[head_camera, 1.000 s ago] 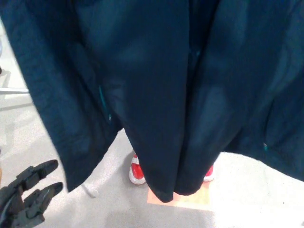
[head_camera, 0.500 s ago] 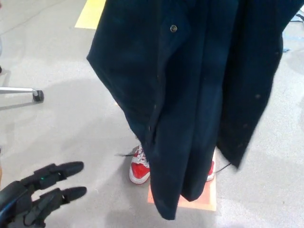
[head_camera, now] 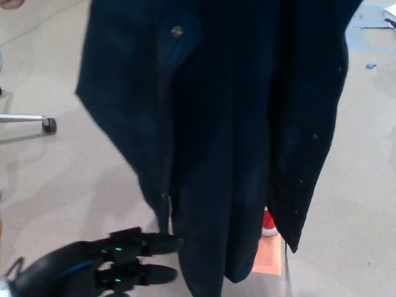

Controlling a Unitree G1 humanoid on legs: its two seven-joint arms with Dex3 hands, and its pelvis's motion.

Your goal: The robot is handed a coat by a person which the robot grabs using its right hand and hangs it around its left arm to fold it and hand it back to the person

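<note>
A dark navy coat [head_camera: 229, 124] hangs down from the top of the head view and fills most of it. A small button [head_camera: 177, 30] shows near its upper left. My left hand [head_camera: 105, 266] reaches in at the bottom left, black, palm down, its fingers [head_camera: 145, 242] spread apart and pointing right. The fingertips lie right at the coat's lower left edge; I cannot tell whether they touch it. Nothing is held in that hand. My right hand does not show.
A person's red shoe [head_camera: 268, 224] peeks out behind the coat's hem, standing on an orange floor mark [head_camera: 268, 263]. A chair caster and leg [head_camera: 48, 125] lie at the left on the grey floor. Blue scraps [head_camera: 369, 18] are at the top right.
The coat has swung left and lower and now covers most of the person's shoes. My left hand has moved right and slightly down, closer to the coat's lower edge.
</note>
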